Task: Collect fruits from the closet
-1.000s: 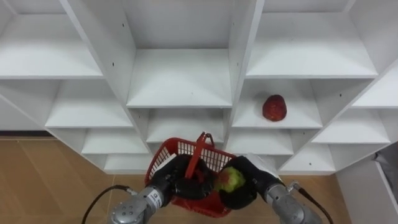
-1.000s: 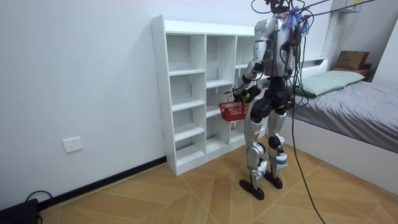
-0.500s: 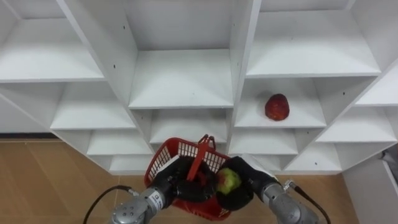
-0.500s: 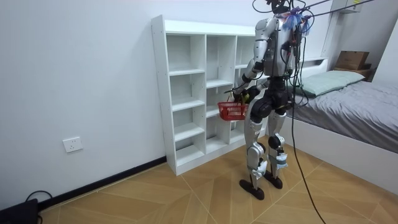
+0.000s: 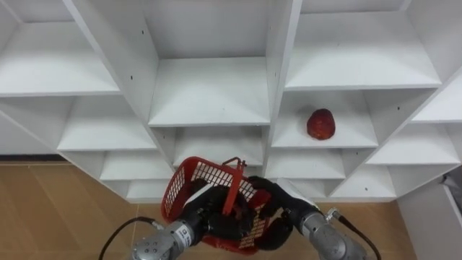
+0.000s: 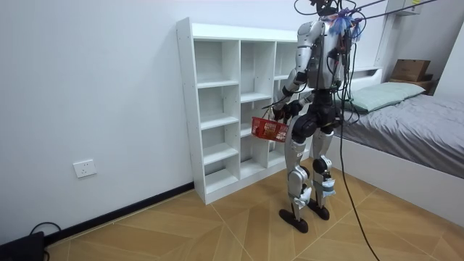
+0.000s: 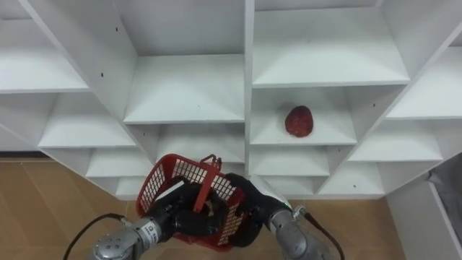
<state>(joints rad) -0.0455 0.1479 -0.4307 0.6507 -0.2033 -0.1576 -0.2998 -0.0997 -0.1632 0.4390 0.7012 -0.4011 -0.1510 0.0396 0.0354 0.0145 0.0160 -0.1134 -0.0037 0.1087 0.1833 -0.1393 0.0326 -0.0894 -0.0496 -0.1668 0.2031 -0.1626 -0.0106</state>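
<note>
My left hand (image 5: 206, 220) is curled round the handle of a red mesh basket (image 5: 209, 173), which hangs tilted in front of the white closet (image 5: 209, 94). My right hand (image 5: 280, 217) sits at the basket's right side, its fingers reaching in behind the mesh wall. A dark red fruit (image 5: 320, 124) lies on a shelf in the third column from the left, above and to the right of the basket. In the room view I stand upright facing the closet (image 6: 217, 109), holding the basket (image 6: 268, 129) at waist height.
The closet has four columns of open white shelves, and their dividers stand close around the basket. The wooden floor (image 6: 217, 225) runs below. A bed (image 6: 420, 116) stands at the room view's right, behind me.
A green apple was in my right hand over the basket; it is out of sight now and the hand is opening. The basket has tilted and shifted slightly left.
</note>
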